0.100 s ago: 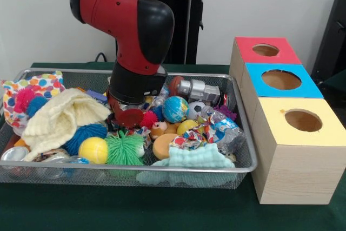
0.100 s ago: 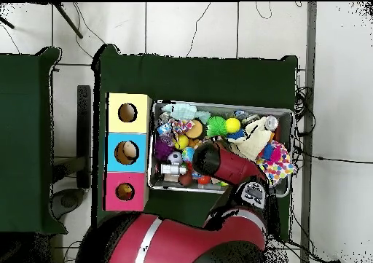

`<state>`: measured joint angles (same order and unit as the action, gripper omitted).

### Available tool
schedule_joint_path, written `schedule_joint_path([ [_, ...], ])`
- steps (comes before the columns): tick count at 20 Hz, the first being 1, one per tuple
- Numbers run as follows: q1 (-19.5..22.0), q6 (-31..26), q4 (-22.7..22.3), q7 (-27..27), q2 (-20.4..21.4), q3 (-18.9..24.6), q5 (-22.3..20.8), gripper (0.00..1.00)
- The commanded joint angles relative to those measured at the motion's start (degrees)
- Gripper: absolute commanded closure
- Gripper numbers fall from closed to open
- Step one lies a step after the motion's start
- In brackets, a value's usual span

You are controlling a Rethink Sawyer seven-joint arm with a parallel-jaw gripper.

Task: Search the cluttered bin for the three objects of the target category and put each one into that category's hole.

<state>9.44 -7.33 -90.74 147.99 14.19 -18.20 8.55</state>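
The arm (image 1: 138, 47) dips into the bin (image 1: 244, 133) beside the globe ball (image 1: 175, 109); pincer hidden, grip untellable. Lift slowly, clear of clutter.

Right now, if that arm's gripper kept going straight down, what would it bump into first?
Probably the toys under it: the gripper points down into the wire bin, near a red spiky ball. Depth is unclear.
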Motion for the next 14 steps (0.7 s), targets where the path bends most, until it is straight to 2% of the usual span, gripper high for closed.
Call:
schedule_joint_path([
  [1, 5.12, -6.90, 0.62, -5.74, -3.66, 9.97, -5.58, 1.00],
  [8, 8.98, -10.50, 2.82, -8.28, -1.77, 11.72, -9.78, 1.00],
  [10, 10.89, -11.67, 3.07, -10.14, 0.20, 12.20, -11.78, 1.00],
  [14, 17.41, -17.84, 3.04, -18.12, 8.05, 14.78, -16.66, 1.00],
])
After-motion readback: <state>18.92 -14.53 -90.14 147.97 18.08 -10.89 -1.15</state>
